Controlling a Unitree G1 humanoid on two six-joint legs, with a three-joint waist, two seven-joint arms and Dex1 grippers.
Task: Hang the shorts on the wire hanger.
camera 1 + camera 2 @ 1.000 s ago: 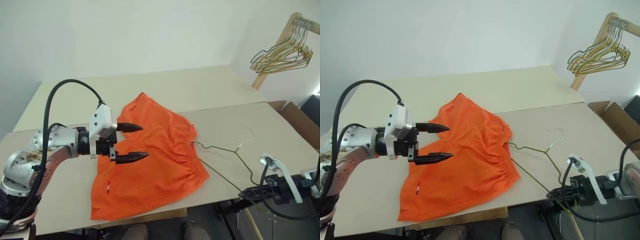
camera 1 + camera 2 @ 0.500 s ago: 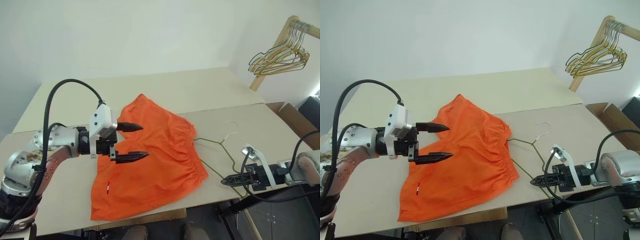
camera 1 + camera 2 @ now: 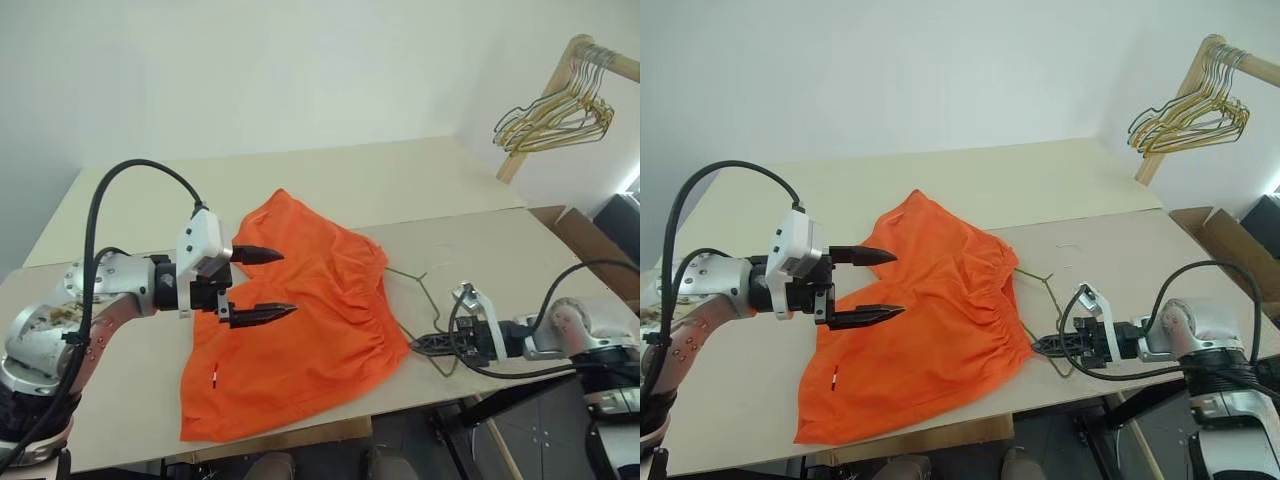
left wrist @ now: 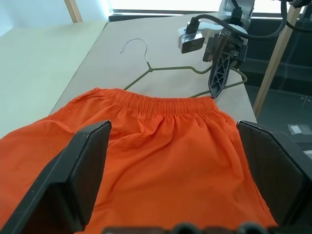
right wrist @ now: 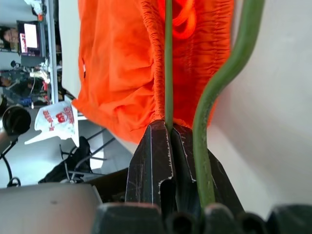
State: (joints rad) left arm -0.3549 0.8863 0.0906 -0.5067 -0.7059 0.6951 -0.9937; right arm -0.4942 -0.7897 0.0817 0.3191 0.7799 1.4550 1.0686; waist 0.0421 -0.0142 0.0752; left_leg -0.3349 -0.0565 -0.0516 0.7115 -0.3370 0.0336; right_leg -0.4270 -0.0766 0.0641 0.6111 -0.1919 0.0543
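You're looking over a pale bench [image 3: 130,210] against a white wall, with a wooden rack holding a bunch of spare hangers [image 3: 555,105] well off beyond your right arm.

One pair of shorts [image 3: 300,320] lies flat mid-bench, waistband toward your right side. Your left gripper [image 3: 255,285] hangs just above the shorts' near-left part, fingers spread wide and holding nothing.

One wire hanger [image 4: 185,70] has its far end already inside the waistband. Your right gripper [image 3: 1045,346] has its fingers pressed together on the hanger's wire; in the right wrist view the thin wire runs straight out from between the tips toward the waistband.

What matters next: the shorts lie directly ahead of the right gripper, just past its tips, and the hanger's long axis points into the waistband opening. The right arm has the hanger, the left is the nearer one to the fabric, so I'd expect the left to lift the waistband while the right feeds the wire in.
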